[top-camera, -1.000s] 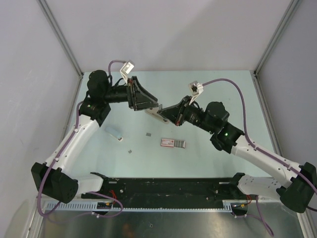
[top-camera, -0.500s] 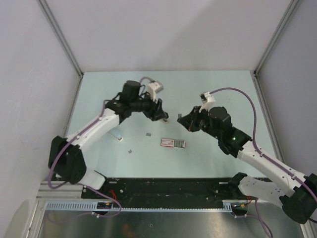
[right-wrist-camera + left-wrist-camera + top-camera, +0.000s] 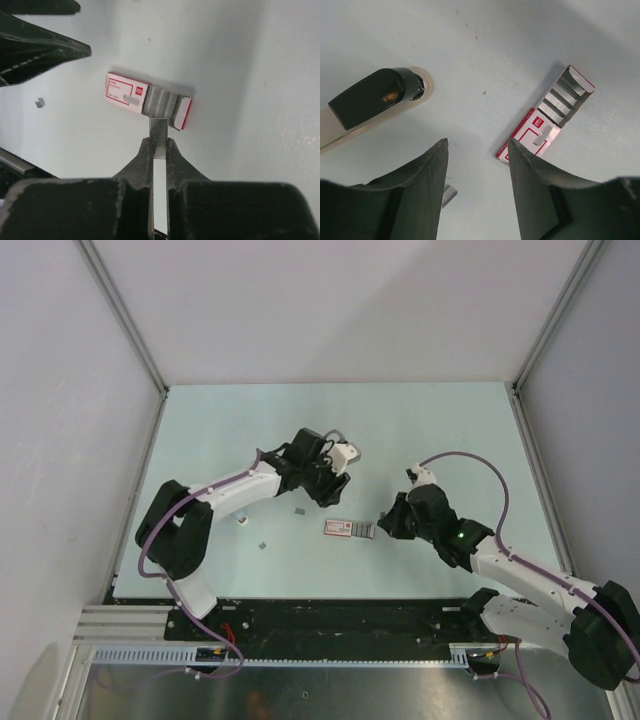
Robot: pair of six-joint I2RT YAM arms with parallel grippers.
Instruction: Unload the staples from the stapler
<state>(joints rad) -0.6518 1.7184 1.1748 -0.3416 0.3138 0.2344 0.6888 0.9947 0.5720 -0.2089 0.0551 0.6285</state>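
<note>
At the far left, a white tip point(image 3: 240, 521) is seen poking out beside the left arm. A grey bit point(image 3: 262, 545) lies on the table point(image 3: 200, 420), nearer the bases. A second bit point(image 3: 300, 510) is found further right, near the left gripper point(image 3: 477, 145). That gripper's fingers are spread apart over the table, and nothing is gripped between them. In the left wrist view, a beige bar point(image 3: 375, 97) with a black end is laid flat to the left of those fingers, apart from them. To their right, a red-and-white box point(image 3: 350, 528) is laid flat on the table. It is slid open at its right end, where grey strips are shown in the tray. Right of the box, the right gripper point(image 3: 158, 145) is clamped on a staple strip point(image 3: 159, 130). The strip is pointed at the box's open end, and whether strip and box touch cannot be told.
</note>
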